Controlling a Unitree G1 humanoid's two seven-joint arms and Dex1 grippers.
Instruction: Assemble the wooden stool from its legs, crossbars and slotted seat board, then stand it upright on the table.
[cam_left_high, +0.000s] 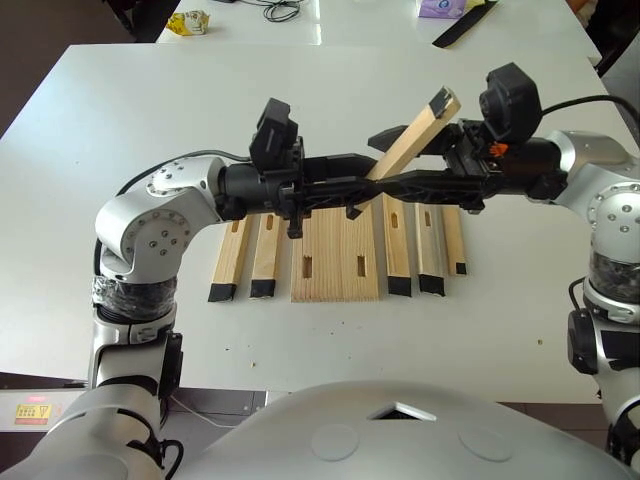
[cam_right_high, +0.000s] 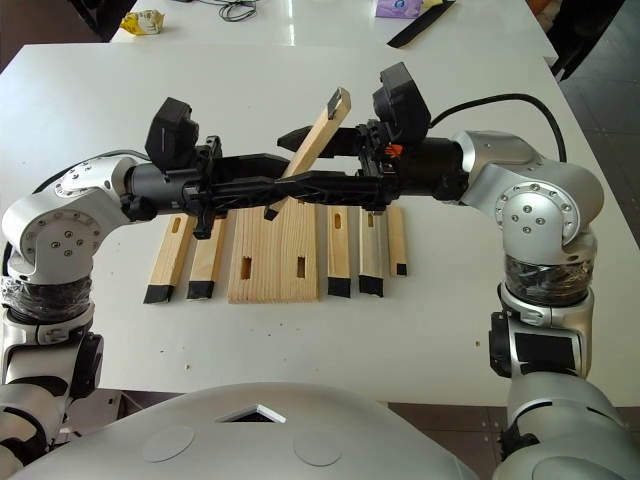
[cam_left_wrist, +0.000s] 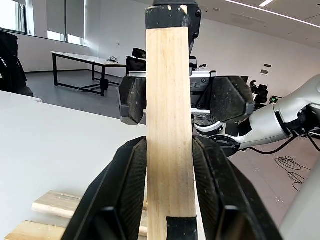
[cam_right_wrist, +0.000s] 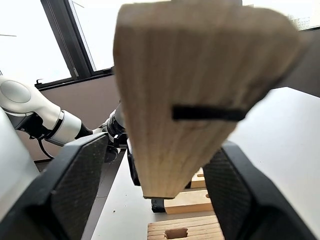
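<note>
Two-handed hold right above the slotted seat board (cam_left_high: 335, 265). The left claw (cam_left_wrist: 169, 170) is clamped on the lower stretch of one stool leg (cam_left_high: 415, 135), which is lifted clear of the tabletop (cam_left_high: 120, 120) and tilted with its black-capped end up and away, most likely so its lower end can be steered down toward a slot. The right claw (cam_right_wrist: 155, 175) sits astride the upper part with fingers spread, not pinching as I read it, so it looks like a guide or a hand-over grip. The other wooden pieces (cam_left_high: 265, 258) lie flat in rows on both sides of the board, handy for later.
</note>
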